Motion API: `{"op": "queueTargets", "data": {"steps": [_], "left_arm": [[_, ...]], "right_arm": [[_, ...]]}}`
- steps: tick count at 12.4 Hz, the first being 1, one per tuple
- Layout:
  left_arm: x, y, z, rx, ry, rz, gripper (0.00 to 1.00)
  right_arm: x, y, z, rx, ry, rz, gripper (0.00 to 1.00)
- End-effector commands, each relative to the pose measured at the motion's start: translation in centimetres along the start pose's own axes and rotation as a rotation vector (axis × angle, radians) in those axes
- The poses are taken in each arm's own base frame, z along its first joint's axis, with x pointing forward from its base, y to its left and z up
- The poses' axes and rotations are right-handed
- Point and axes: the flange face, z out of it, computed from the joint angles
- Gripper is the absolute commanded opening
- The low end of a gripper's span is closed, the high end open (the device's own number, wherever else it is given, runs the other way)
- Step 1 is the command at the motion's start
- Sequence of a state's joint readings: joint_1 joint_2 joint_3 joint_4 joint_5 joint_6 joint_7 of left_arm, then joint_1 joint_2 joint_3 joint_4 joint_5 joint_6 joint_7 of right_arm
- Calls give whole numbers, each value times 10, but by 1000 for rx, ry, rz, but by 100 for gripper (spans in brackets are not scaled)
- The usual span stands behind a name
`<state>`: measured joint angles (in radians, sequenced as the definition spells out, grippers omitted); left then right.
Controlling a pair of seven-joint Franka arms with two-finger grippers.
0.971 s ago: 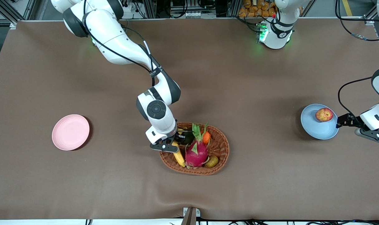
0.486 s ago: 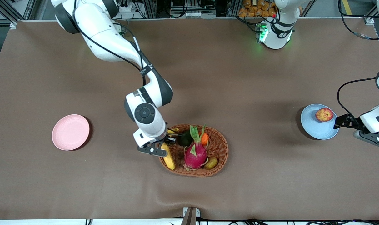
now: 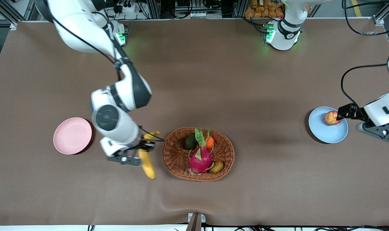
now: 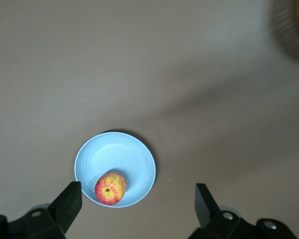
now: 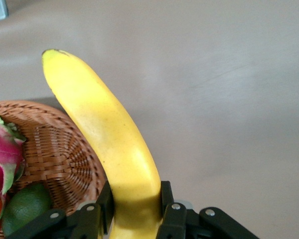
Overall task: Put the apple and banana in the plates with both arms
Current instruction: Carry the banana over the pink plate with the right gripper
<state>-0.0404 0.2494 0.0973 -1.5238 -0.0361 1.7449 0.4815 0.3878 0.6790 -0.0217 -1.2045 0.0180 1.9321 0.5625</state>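
Banana [image 3: 147,157] is clamped in the right gripper [image 3: 139,150] jaws, held over the bench [image 3: 245,80] between pink plate [image 3: 72,135] and basket [image 3: 198,154]. Apple [image 3: 331,117] is seated on blue plate [image 3: 325,131]. Left gripper [image 4: 134,204] is held above that plate, jaws spread wide, empty.

Brown table cloth [image 3: 245,96]: matt, faintly creased. Brown oval wicker basket [image 3: 228,150]: rough weave. Long yellow banana [image 5: 114,144]: smooth skin. Light blue round plate [image 4: 134,159]: matt.
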Motion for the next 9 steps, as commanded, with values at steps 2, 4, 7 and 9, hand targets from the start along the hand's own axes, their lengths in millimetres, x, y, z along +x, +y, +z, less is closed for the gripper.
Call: {"op": "queueTargets", "data": {"steps": [2, 4, 7, 9], "left_arm": [[-23, 10, -57, -18, 1, -111, 100], [-46, 12, -74, -43, -47, -137, 100], [-84, 21, -117, -49, -47, -217, 100], [-113, 34, -135, -69, -70, -220, 100]], "right_arm": [[15, 76, -40, -10, -47, 59, 11], [21, 127, -49, -24, -81, 10, 11], [21, 204, -44, -33, -129, -12, 11], [14, 264, -15, -40, -190, 10, 10]]}}
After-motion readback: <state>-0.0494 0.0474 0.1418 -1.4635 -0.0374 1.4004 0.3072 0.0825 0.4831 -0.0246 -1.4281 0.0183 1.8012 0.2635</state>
